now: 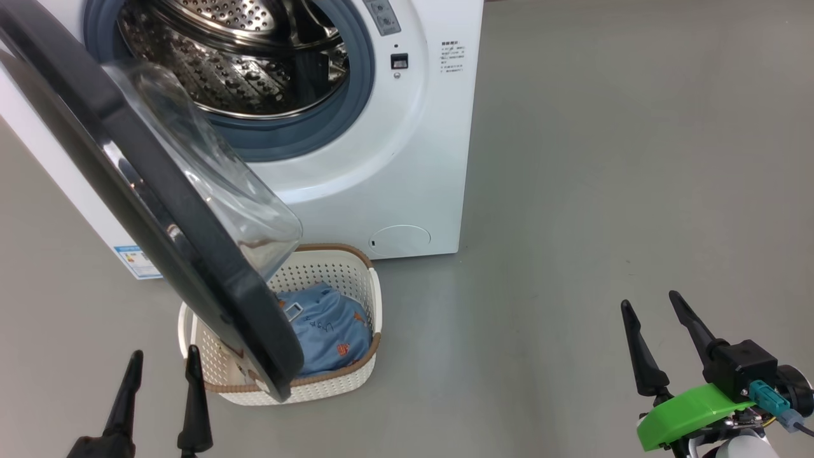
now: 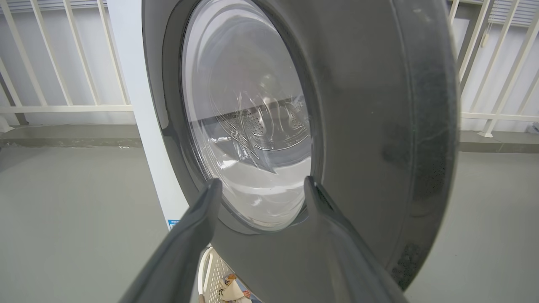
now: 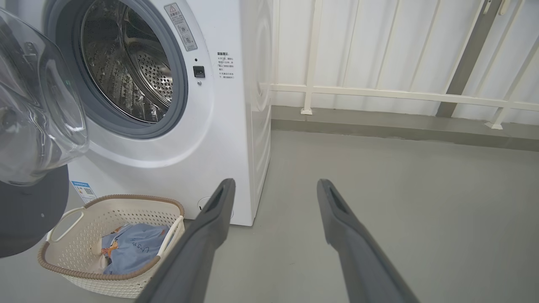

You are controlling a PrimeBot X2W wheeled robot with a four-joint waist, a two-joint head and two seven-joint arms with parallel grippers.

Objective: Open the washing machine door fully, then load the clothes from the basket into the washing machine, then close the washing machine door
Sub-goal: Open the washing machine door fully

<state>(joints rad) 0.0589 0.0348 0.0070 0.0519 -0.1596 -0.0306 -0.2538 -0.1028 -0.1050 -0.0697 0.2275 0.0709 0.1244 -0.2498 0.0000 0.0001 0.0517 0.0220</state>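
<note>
The white washing machine [image 1: 407, 159] stands ahead with its steel drum [image 1: 241, 57] exposed. Its black door [image 1: 159, 210] with the clear glass bowl [image 1: 216, 184] swings out to the left, over the basket. On the floor below sits the cream basket [image 1: 337, 267] holding the light blue clothes [image 1: 331, 331]. My left gripper [image 1: 162, 359] is open at the lower left, just short of the door's outer face [image 2: 379, 126]. My right gripper [image 1: 652, 305] is open at the lower right over bare floor, well apart from the basket [image 3: 109, 214] and its clothes [image 3: 134, 248].
Grey floor [image 1: 604, 191] spreads wide to the right of the machine. A white railing [image 3: 379, 92] and wall run behind it. A blue label sticker [image 1: 137, 261] and a round filter cap [image 1: 399, 240] sit low on the machine's front.
</note>
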